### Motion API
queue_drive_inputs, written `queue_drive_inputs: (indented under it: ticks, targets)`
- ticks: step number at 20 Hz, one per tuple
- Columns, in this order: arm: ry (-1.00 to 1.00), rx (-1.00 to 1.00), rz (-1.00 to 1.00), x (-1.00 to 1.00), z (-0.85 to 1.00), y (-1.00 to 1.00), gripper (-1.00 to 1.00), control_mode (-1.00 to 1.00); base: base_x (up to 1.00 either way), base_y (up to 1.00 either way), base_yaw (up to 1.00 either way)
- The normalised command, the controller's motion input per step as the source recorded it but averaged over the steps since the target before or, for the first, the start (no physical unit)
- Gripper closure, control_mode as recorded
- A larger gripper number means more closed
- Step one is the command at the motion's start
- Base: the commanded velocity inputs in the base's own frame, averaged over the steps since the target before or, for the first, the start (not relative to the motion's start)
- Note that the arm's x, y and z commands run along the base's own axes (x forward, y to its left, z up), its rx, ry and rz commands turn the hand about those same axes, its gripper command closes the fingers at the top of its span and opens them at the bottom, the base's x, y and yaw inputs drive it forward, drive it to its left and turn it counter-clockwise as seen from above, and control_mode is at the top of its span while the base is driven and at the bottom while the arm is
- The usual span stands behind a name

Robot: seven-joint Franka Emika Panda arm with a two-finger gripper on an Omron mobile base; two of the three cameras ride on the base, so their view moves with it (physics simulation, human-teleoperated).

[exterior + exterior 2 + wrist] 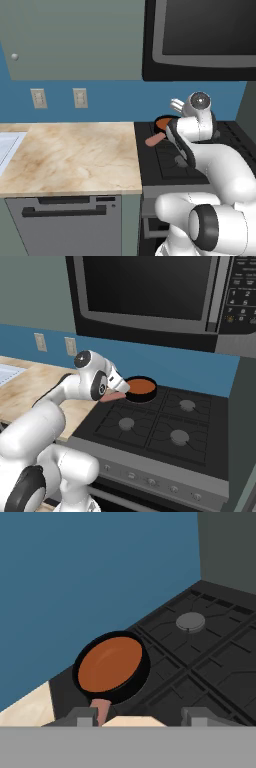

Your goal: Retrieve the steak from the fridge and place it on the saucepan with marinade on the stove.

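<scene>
The black saucepan (143, 673) sits on the rear left burner of the stove (150, 428), close to the blue wall. Smooth orange-brown marinade (110, 664) fills it, also seen from the right base as the marinade (141, 386). Its pinkish handle (101, 707) points toward me. My gripper (140, 718) hovers just short of the pan on the handle side, its tips set wide apart. A pale edge of the steak (134, 722) shows between them. From the right base, the gripper (124, 387) sits at the pan's left rim. The fridge is out of view.
A black microwave (150, 296) hangs low over the stove. A marble counter (70, 155) extends left of the cooktop, with wall outlets (38, 98) behind it. Grey burners (190, 620) and dark grates lie to the right of the pan.
</scene>
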Motion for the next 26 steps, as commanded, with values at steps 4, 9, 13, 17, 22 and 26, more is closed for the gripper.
queue_drive_inputs:
  ticks: [4,9,13,17,22,26]
  targets:
    - [0.0,0.0,0.0,0.45,-0.14,-0.16,1.0,-1.0,0.0,0.0,0.0]
    - [0.0,0.0,0.0,0.48,-0.11,-0.11,1.0,-1.0,0.0,0.0,0.0]
    - [0.0,0.0,0.0,0.46,-0.14,-0.08,1.0,-1.0,0.0,0.0,0.0]
    - [0.0,0.0,0.0,0.42,-0.16,-0.11,1.0,-1.0,0.0,0.0,0.0]
    - [0.0,0.0,0.02,0.35,-0.17,-0.17,1.0,-1.0,0.0,0.0,0.0]
    - [0.0,0.0,0.03,0.34,-0.17,-0.17,1.0,-1.0,0.0,0.0,0.0]
